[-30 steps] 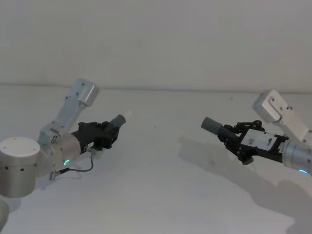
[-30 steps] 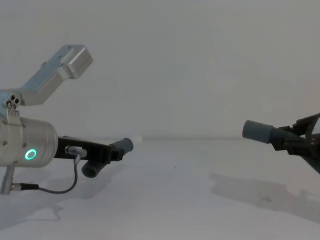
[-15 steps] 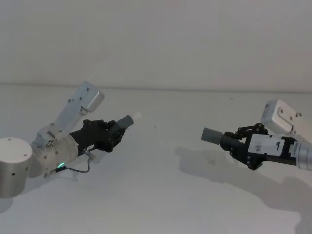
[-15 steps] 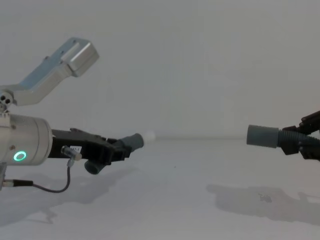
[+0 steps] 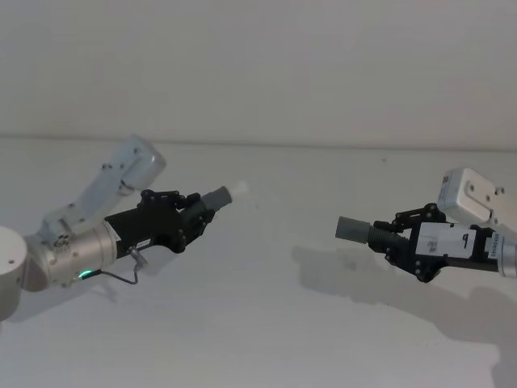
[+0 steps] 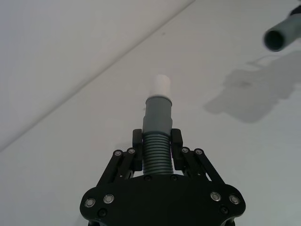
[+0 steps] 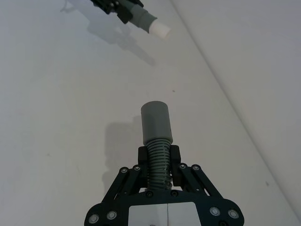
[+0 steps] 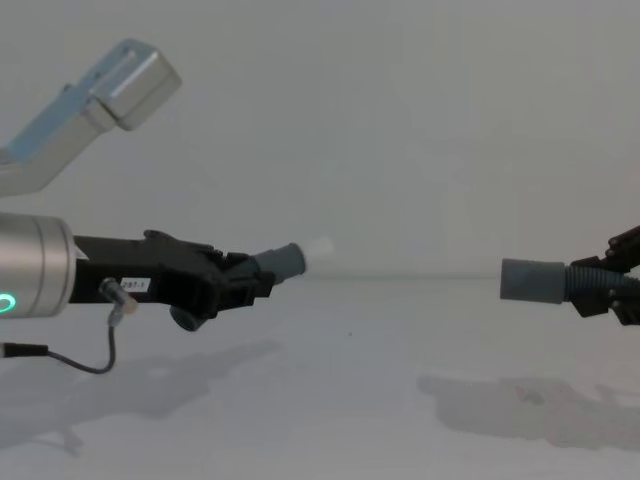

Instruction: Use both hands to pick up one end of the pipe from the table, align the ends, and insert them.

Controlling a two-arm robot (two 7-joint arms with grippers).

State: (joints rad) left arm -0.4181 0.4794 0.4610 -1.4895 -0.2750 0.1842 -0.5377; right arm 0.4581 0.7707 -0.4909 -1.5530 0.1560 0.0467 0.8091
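Observation:
My left gripper (image 5: 198, 217) is shut on the ribbed part of one pipe piece (image 6: 157, 122), held above the table (image 5: 266, 323). Its grey cuff (image 5: 216, 196) ends in a narrower white tip (image 5: 239, 188) that points right and slightly upward. On the right, my right gripper (image 5: 389, 238) is shut on the other ribbed piece (image 7: 158, 165). That piece's wider grey sleeve (image 5: 353, 229) lies about level and points left. In the chest view a wide gap separates the white tip (image 8: 320, 246) from the sleeve (image 8: 533, 281). The left wrist view shows the sleeve's open mouth (image 6: 280, 37) far off.
A plain white wall (image 5: 258, 65) rises behind the white table. Soft shadows of both arms lie on the surface below them (image 8: 520, 405). A thin black cable (image 8: 70, 362) hangs under the left wrist.
The left arm has carried its piece rightward and a little higher, white tip leading. The right gripper has levelled its piece from tilted to about horizontal. Both grips are unchanged.

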